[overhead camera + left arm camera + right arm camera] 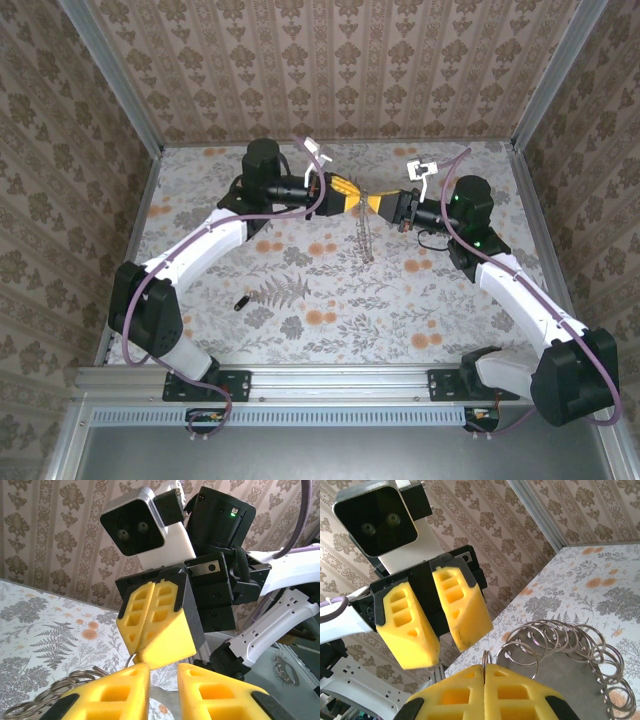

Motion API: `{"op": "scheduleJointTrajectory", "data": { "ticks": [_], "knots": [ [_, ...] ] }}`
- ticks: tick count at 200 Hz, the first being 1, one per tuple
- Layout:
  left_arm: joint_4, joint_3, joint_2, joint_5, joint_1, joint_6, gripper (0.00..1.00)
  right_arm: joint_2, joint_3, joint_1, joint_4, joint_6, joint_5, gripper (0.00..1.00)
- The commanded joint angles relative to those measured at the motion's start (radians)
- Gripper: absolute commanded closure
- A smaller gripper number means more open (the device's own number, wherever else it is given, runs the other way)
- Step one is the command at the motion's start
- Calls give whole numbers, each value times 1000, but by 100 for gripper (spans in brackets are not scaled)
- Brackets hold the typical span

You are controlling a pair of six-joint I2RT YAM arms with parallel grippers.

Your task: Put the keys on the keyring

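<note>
Both arms reach inward over the floral surface [330, 335], and their grippers meet tip to tip above its middle.

**Right gripper.** The right gripper [372, 201] has its yellow fingers pressed together with no gap. In the right wrist view, the right gripper [484, 669] pinches a ring of the keyring [590, 640] at the seam between its fingertips. The pinched ring stands upright out of the tips.

**Left gripper.** The left gripper [356, 193] faces the right one, almost touching it. In the right wrist view, the fingers of the left gripper [449, 652] stand apart with a clear gap and nothing between them. In the left wrist view, the left gripper [163, 672] shows the same gap. The closed tip of the right gripper [141, 652] sits just above that gap.

**Keyring.** The keyring [364, 235] is a flat grey plate with thin metal rings along its edge. From the top view, it hangs from the meeting point of the grippers down toward the surface. Whether its lower end touches the surface cannot be told. The left wrist view shows part of the keyring [70, 682] just left of the gripper's fingers.

**Key.** One small dark key [240, 302] lies flat on the surface. It is well apart from both grippers and the keyring, near the left arm's elbow.
</note>
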Motion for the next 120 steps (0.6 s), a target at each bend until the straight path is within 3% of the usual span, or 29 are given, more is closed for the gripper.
{"op": "scheduleJointTrajectory", "data": {
  "ticks": [1, 120],
  "knots": [
    [27, -14, 4, 32, -8, -8, 78, -5, 31, -3, 62, 17, 1, 100],
    [52, 2, 48, 35, -34, -24, 77, -8, 24, -2, 83, 31, 9, 100]
  ]
}}
